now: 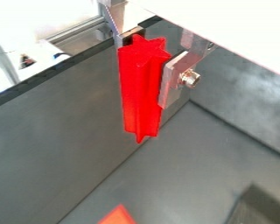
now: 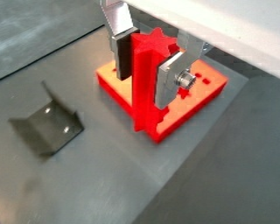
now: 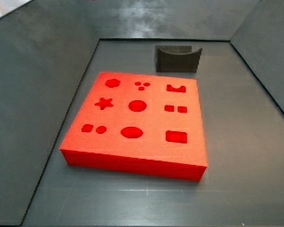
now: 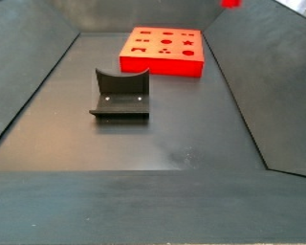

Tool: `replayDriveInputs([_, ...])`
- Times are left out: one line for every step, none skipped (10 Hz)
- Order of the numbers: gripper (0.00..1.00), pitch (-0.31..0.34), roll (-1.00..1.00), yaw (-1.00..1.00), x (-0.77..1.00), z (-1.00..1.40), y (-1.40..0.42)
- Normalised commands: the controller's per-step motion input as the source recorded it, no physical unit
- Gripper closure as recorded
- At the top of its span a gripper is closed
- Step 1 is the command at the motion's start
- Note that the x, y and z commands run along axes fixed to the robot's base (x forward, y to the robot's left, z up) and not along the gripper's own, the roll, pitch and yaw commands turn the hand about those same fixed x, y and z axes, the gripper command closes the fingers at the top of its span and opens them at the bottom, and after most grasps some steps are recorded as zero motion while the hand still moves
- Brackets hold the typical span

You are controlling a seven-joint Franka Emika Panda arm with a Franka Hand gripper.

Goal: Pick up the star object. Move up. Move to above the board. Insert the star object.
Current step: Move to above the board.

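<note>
- The tool (image 2: 146, 63), flat silver plates with dark pads, is clamped on the slim red star-section peg (image 2: 146, 83), carried high; neither side view shows the tool itself, only a red tip at the frame edge.
- In a wrist view the peg hangs over the large flat red board with shaped holes (image 3: 138, 120), apparently near its edge rather than above the star hole (image 3: 106, 104).
- Risk: descending from here would jam the peg on solid board.
- Risk: star points rotated against the hole would bind.
- The dark grey U-shaped holder (image 4: 120, 93) stands well apart, empty.
</note>
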Motion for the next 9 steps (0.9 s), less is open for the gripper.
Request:
replayDriveInputs([1.00,0.130,-0.03,0.00,0.53,0.28,-1.00])
replayDriveInputs([1.00,0.108,-0.01,0.00,0.54,0.27,-1.00])
replayDriveInputs([1.00,0.114,0.00,0.01,0.54,0.28,-1.00])
replayDriveInputs([1.00,0.135,0.00,0.00,0.56,0.28,-1.00])
replayDriveInputs([1.00,0.135,-0.01,0.01,0.58,0.28,-1.00])
replayDriveInputs([1.00,0.140,0.02,0.01,0.59,0.28,-1.00])
replayDriveInputs([1.00,0.134,0.03,0.01,0.61,0.28,-1.00])
replayDriveInputs([1.00,0.141,0.05,0.01,0.58,0.25,-0.87])
replayDriveInputs([1.00,0.147,0.07,0.01,0.48,0.19,-0.70])
